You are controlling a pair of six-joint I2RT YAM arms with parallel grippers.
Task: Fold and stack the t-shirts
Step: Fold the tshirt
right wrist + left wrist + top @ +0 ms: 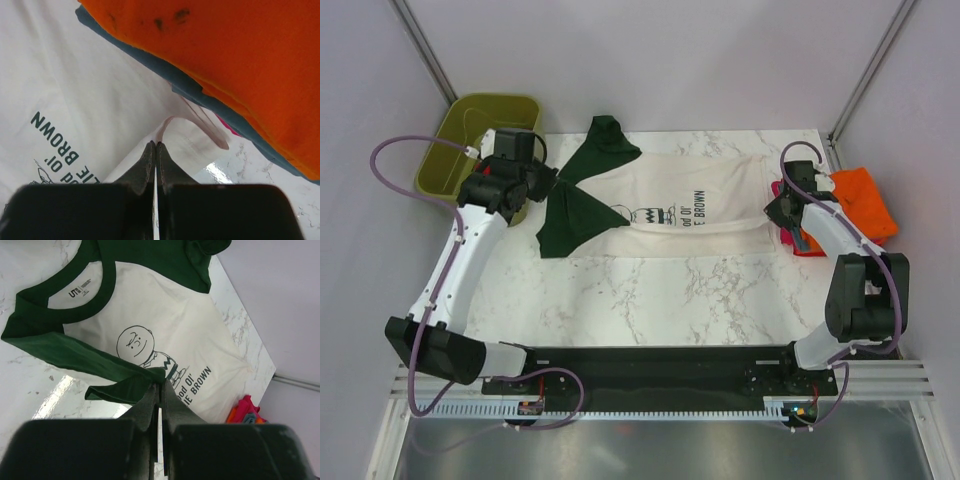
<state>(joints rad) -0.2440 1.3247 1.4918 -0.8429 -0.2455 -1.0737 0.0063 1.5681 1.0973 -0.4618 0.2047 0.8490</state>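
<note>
White marble-patterned table top (650, 290) lies between plain grey walls, with an olive-green plastic bin (445, 170) at its far left corner. The cream t-shirt (700, 200), with a dark green collar and black "Charlie Brown" print, lies spread across the far half of the table, collar toward the left arm and hem toward the right arm.

Left gripper (160, 386): jaws closed on the cuff end of the near dark green sleeve (75, 357), which is folded over at the pinch point. The far sleeve lies flat toward the rear edge.

Right gripper (156, 145): jaws closed on a raised fold of the cream hem, just beside the stack.

The stack sits at the right edge of the table: orange t-shirt (865, 200) on top, grey-blue t-shirt (190, 85) beneath it, red t-shirt (227, 127) showing at the bottom edge.
</note>
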